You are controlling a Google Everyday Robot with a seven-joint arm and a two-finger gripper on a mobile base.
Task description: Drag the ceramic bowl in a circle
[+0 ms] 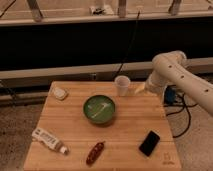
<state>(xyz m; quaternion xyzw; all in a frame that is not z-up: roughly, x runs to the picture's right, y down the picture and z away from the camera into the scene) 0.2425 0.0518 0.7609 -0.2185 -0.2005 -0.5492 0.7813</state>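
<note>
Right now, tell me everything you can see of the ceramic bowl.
The ceramic bowl is round, shallow and glossy green, with pale whitish streaks inside and a darker rim. It looks like glazed ceramic. It sits upright near the middle of the wooden table, resting on it alone; nothing else touches it. The white cup stands apart behind it to the right. The gripper hovers open beyond that cup, clear of the bowl.
</note>
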